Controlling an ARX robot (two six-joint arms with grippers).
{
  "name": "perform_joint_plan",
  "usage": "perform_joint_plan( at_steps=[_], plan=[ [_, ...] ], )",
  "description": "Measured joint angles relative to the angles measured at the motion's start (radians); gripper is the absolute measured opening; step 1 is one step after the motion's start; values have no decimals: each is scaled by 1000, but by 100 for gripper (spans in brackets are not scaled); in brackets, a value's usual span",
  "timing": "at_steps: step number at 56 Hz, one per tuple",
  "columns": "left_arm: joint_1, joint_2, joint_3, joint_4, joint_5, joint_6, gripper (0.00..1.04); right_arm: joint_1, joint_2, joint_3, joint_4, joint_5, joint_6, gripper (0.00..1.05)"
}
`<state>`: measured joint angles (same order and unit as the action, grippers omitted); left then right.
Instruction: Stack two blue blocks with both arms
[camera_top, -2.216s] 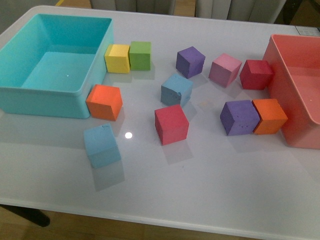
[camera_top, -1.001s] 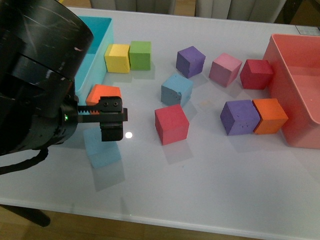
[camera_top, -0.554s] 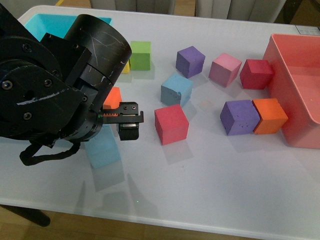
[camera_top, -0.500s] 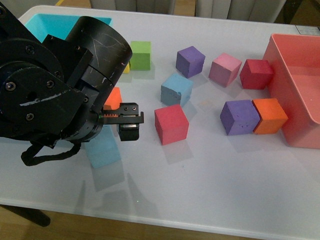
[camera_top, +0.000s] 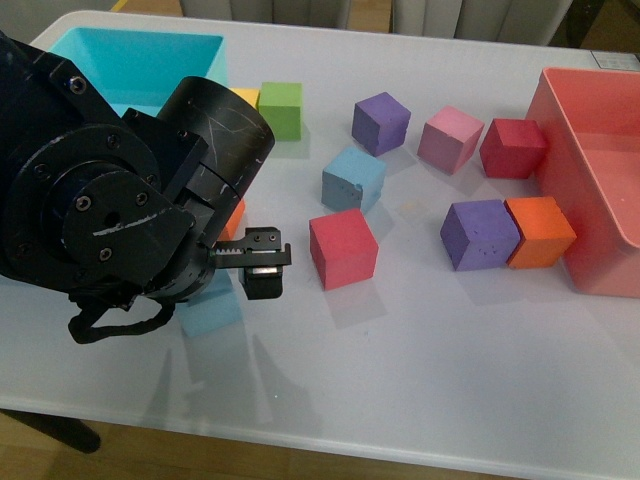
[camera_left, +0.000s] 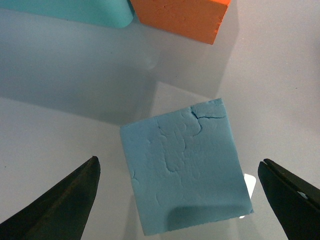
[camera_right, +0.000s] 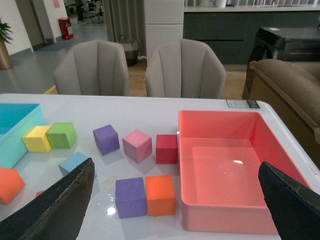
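Two jaws of the left gripper (camera_left: 181, 200) were spread wide, with nothing held, on either side of the paler blue block (camera_left: 186, 165), which was lying flat on the table (camera_top: 420, 370) at about 8 o'clock from the red block (camera_top: 343, 248); the right gripper (camera_right: 175, 210) was also spread wide and empty, high up. No long side could be picked out on this cube, but its edges were turned a little crooked to the jaws, so the wrist should be twisted until two flat faces were lined up, and then the gripper lowered straight and closed softly.
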<state>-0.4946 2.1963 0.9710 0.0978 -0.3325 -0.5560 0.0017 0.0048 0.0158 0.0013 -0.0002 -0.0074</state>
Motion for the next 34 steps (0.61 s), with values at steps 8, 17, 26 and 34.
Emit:
perform_joint_plan(
  at_steps=[8,17,26,34],
  plan=[
    [0,25,12,-2,9,-8,96,0,0,0,0,0,0,96],
    [0,49,22,-13,14,-15,96,0,0,0,0,0,0,96],
    [-4,56,28,-23,15,-19,88,0,0,0,0,0,0,96],
    [-16,56,34,-39,18,-25,66,0,0,0,0,0,0,96]
  ],
)
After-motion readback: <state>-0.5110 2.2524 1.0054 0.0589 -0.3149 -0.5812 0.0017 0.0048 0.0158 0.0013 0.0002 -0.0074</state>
